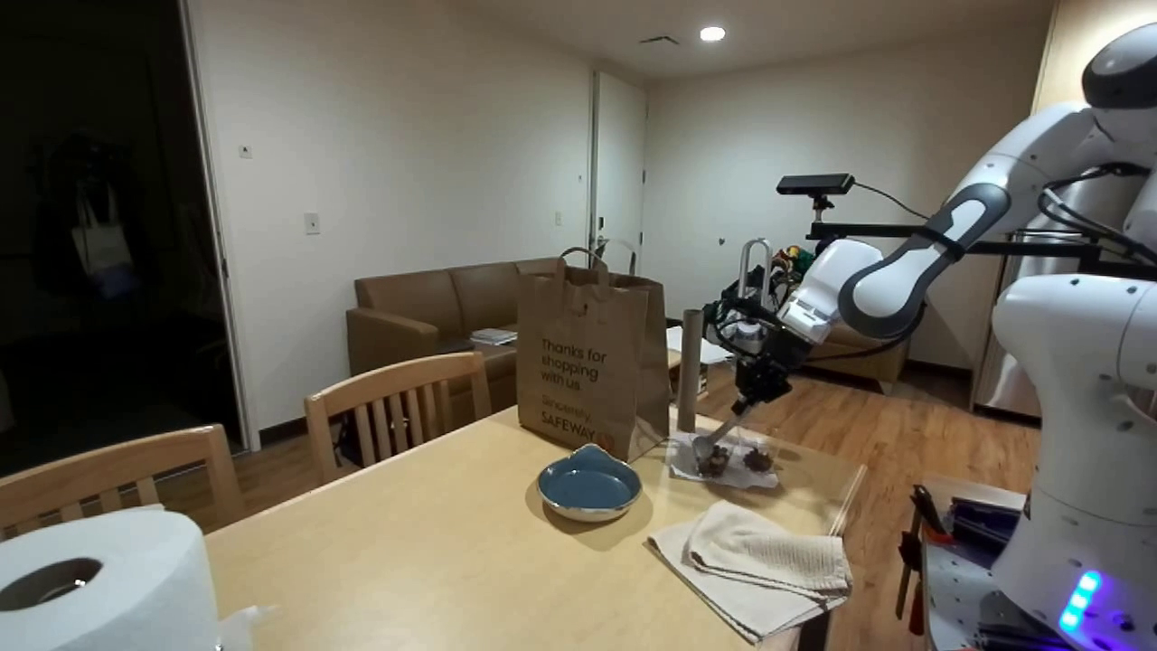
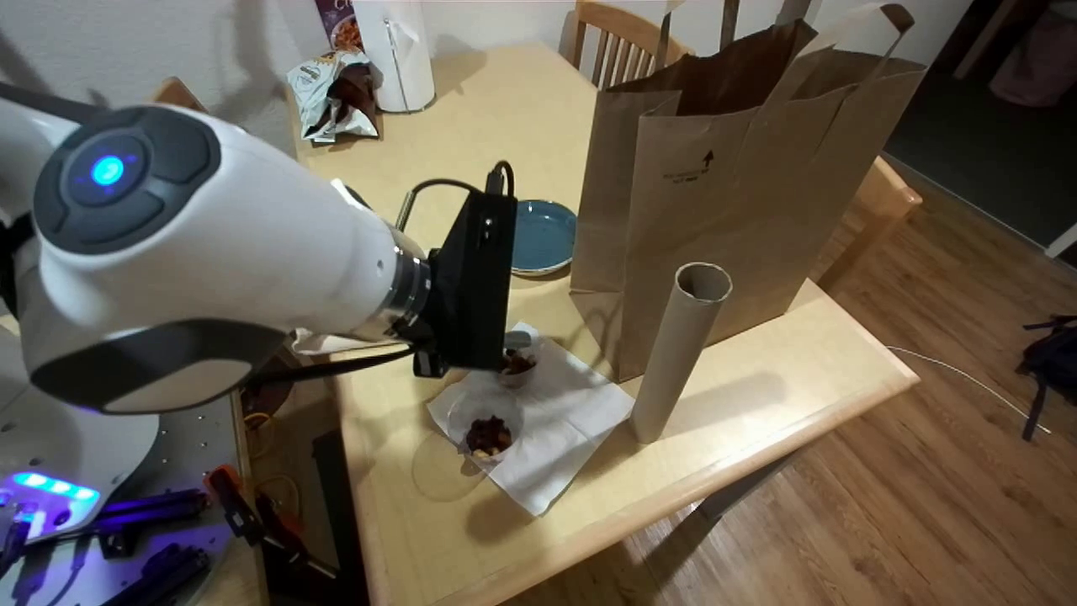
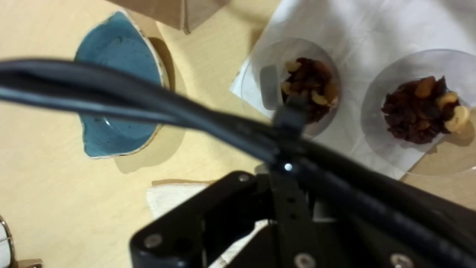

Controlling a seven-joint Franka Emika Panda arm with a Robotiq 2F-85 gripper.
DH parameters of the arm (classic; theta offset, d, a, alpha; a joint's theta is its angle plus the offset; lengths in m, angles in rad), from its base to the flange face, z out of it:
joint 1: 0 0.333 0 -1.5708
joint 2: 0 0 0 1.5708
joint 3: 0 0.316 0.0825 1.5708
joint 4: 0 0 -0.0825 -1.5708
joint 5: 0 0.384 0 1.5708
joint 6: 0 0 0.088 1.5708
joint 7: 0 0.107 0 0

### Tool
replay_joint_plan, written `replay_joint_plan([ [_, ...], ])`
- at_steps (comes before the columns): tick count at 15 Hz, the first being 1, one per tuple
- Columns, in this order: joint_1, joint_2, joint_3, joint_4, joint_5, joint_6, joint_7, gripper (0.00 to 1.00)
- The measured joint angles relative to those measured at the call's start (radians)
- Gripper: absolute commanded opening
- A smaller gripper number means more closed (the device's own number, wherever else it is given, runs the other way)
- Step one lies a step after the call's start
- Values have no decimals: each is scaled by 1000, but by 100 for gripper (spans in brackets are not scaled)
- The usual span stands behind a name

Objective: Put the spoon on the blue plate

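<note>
2 views: plate (image 2: 544, 238) ptly hidden.

On your tabletop (image 1: 407, 542) you've got one blue plate (image 1: 587, 484), one spoon (image 3: 270, 88), two clear cups (image 3: 375, 111), one white paper sheet (image 2: 576, 412) beneath them. By the short edge there, you have one paper bag (image 1: 578, 362) and one cardboard tube (image 2: 680, 353). Folded cloth (image 1: 768, 556) at a long edge: one piece or two, you can't tell. Near a corner at the opposite short edge: one paper towel roll (image 2: 415, 76), one snack bag (image 2: 313, 93), one box (image 2: 341, 21). Along the other long edge, you see two chairs (image 1: 393, 383).
</note>
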Motion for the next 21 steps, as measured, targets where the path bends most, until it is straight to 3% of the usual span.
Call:
replay_joint_plan([
  [6, -48, 58, 214, 0, -3, 0, 0, 4],
  [10, -110, 210, 396, 7, 11, 39, 33, 4],
  [15, -134, 447, 584, 69, -25, 120, 165, 4],
  [18, -140, 605, 646, 137, -93, 166, 251, 4],
  [21, -95, 766, 620, 237, -166, 189, 336, 4],
])
